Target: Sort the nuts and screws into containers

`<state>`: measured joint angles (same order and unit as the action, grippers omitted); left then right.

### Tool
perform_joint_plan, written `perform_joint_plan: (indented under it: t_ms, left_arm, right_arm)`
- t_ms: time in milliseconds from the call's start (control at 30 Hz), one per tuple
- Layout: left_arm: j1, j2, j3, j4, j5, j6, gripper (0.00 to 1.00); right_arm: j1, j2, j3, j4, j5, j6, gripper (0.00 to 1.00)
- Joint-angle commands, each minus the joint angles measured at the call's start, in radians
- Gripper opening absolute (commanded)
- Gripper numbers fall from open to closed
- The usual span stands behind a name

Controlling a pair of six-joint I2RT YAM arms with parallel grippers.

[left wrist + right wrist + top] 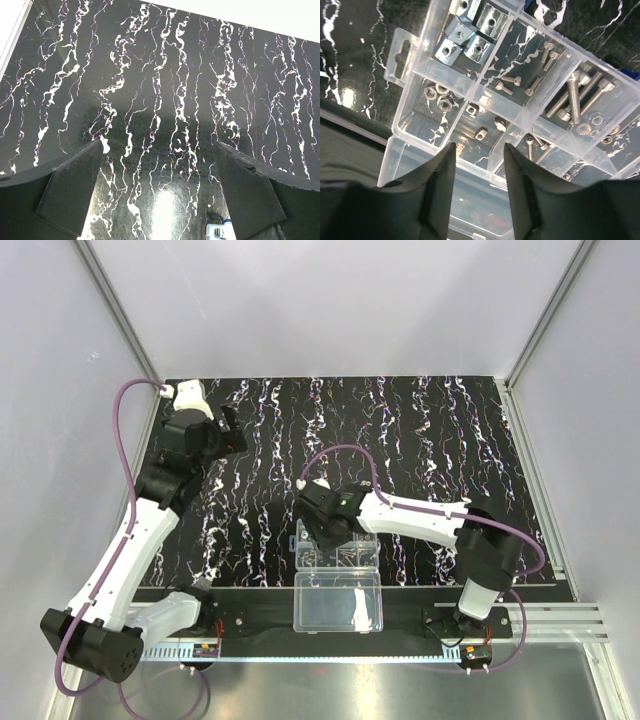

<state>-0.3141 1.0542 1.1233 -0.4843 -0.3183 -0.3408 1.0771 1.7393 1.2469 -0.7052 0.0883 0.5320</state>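
The right end effector has its two fingers a little apart and holds nothing. It hangs over the near wall of the containers. Three small nuts lie at 12 o'clock, and three more at 10 o'clock. Three long screws lie at 2 o'clock. The clear lid sits under the fingers. The left end effector is spread wide and holds nothing. It is over the black mat, well apart from the box.
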Motion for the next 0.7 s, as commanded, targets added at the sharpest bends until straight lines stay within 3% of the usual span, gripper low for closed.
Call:
perform_joint_plan:
  t_ms: [0, 167, 333, 433, 667]
  left_arm:
    - [0.004, -0.008, 0.032, 0.032, 0.008, -0.001, 0.99]
    - [0.003, -0.003, 0.029, 0.033, 0.005, 0.000, 0.99]
    - [0.003, 0.000, 0.023, 0.039, 0.001, 0.003, 0.99]
    - [0.003, 0.003, 0.020, 0.044, 0.001, 0.005, 0.99]
    - [0.003, 0.012, 0.016, 0.046, -0.007, 0.006, 0.99]
  right_arm:
    - [0.003, -0.061, 0.071, -0.036, 0.030, -0.007, 0.51]
    - [-0.069, -0.092, 0.181, -0.105, 0.166, -0.027, 0.55]
    - [-0.351, -0.034, 0.212, -0.068, 0.146, -0.023, 0.52]
    - [-0.432, 0.041, 0.247, -0.040, 0.160, -0.030, 0.51]
    - [-0.509, 0.190, 0.335, -0.001, 0.188, 0.037, 0.46]
